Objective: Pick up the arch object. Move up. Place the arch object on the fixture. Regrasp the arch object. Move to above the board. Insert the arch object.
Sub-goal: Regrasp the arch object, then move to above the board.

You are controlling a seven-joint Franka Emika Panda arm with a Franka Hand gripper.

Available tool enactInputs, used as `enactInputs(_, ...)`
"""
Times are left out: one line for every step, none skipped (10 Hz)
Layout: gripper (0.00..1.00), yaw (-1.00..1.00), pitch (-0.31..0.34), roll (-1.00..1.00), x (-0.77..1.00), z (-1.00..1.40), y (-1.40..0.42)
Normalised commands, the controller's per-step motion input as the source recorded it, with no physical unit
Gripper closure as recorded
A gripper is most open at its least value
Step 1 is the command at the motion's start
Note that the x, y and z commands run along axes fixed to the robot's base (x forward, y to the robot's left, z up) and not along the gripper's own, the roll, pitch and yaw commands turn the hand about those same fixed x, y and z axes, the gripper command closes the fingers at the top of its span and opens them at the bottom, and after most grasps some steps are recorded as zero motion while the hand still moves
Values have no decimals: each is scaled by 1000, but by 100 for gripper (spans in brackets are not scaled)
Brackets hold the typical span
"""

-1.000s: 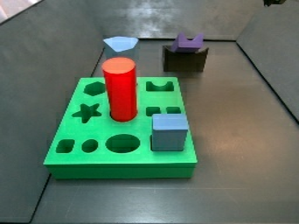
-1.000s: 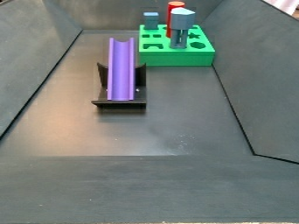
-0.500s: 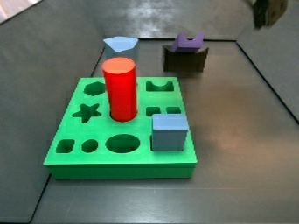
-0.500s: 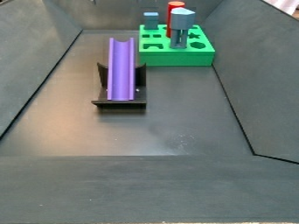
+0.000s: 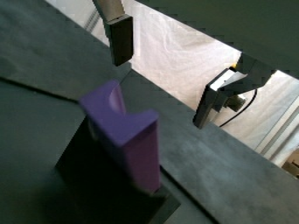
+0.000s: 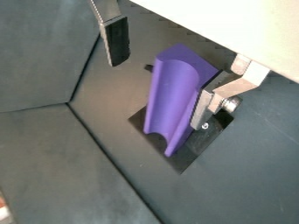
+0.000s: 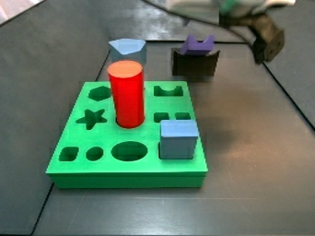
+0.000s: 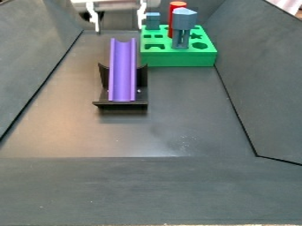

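The end effector [image 6: 170, 54] hung spread above the arch object [image 6: 176, 96], lying in the fixture [image 8: 119, 100]; rigid and smooth, it probably suited a mid-length flank grip.

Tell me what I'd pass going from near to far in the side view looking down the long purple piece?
Fixture holding the arch object, then the open pincer above its far end, then the green board.

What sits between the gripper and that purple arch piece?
Nothing: in a wrist view the open gripper hangs above the arch lying on the fixture, with only air between.
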Motion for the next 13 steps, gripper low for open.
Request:
enactInputs(0,-55,-57,50,55,-874,27)
enactInputs(0,-54,-49,52,53,-757,20)
enactInputs(0,-50,-26,54,50,-524,10)
enactInputs(0,-39,0,52,52,-298,5)
enactInputs(100,0,0,0,0,0,0)
enactInputs(100,21,44,52,-178,1000,18)
enactInputs(100,21,36,41,-177,1000,16)
enactInputs(100,23,5,-10,-173,1000,17)
enactInputs(100,23,6,-33,-167,1000,18)
enactInputs(100,14,14,-39,-160,1000,15)
enactInputs(100,6,27,-40,-152,1000,13)
enactInputs(100,4,42,-40,-145,1000,11)
enactInputs(100,7,42,-39,-140,1000,10)
